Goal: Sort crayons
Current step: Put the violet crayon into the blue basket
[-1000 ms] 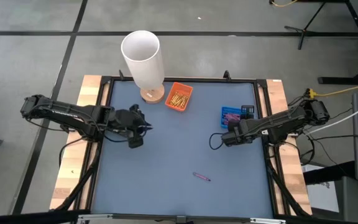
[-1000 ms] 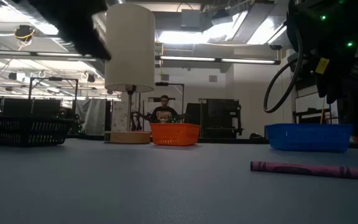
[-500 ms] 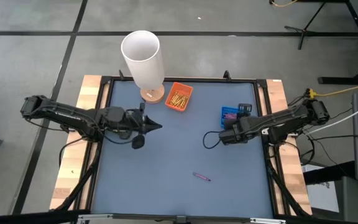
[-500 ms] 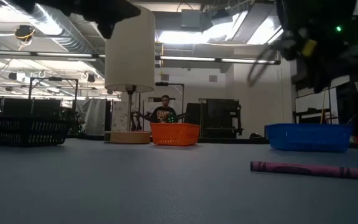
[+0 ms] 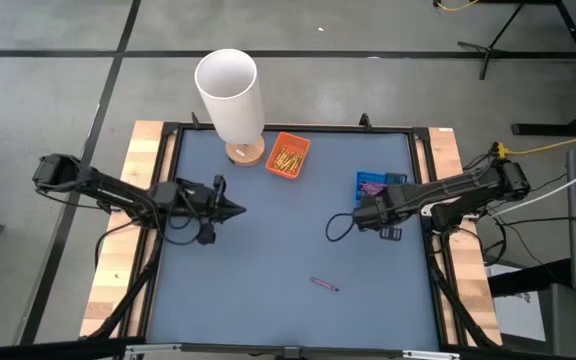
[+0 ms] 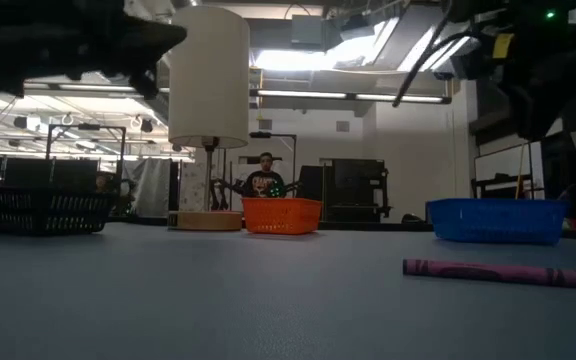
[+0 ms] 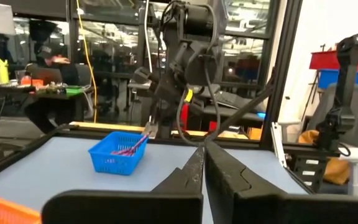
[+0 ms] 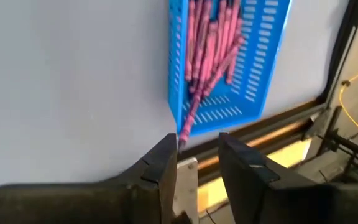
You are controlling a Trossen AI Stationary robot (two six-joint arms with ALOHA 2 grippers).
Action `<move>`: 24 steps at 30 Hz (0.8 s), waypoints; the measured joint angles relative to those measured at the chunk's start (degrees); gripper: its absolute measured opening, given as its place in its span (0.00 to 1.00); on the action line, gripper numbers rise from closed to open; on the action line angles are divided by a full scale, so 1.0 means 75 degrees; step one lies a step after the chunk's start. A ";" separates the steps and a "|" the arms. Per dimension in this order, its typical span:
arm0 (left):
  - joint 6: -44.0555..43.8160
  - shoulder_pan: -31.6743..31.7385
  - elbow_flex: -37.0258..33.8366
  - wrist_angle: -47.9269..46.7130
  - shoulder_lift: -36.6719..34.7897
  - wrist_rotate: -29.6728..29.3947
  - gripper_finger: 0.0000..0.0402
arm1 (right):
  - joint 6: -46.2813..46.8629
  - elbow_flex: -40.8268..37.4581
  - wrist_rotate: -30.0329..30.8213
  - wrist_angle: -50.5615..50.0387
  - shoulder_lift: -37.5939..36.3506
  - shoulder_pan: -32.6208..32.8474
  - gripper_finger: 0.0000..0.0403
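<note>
Crayons (image 8: 209, 46), pinkish-purple paper-wrapped sticks, seemingly overhang the blue tray (image 8: 263, 59).

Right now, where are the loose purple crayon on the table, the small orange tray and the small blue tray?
Loose purple crayon (image 5: 324, 285), high view, middle of the stick.
Small orange tray (image 6: 282, 216), low view, front wall.
Small blue tray (image 8: 270, 50), right wrist view, slotted side wall.
</note>
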 joint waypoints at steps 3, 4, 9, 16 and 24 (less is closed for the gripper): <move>0.0000 0.0000 -0.0488 0.0617 0.0001 -0.0003 0.00 | 0.0008 -0.0001 0.0000 -0.0214 0.0000 0.0000 0.29; 0.0003 0.0000 -0.0655 0.0872 -0.0001 -0.0008 0.00 | 0.0011 -0.0019 0.0000 -0.0206 0.0000 0.0000 0.29; 0.0034 0.0016 -0.1099 0.1290 -0.0062 -0.0252 0.00 | 0.0025 -0.0215 -0.0002 -0.0036 -0.0001 0.0000 0.29; 0.0256 0.0403 -0.1102 0.1225 -0.0220 -0.0159 0.00 | 0.0028 -0.0408 -0.0529 0.1312 0.0000 0.0000 0.29; 0.0224 0.1028 -0.1102 0.0292 -0.0798 0.0829 0.00 | 0.0104 -0.0456 -0.1052 0.2868 -0.0003 0.0196 0.29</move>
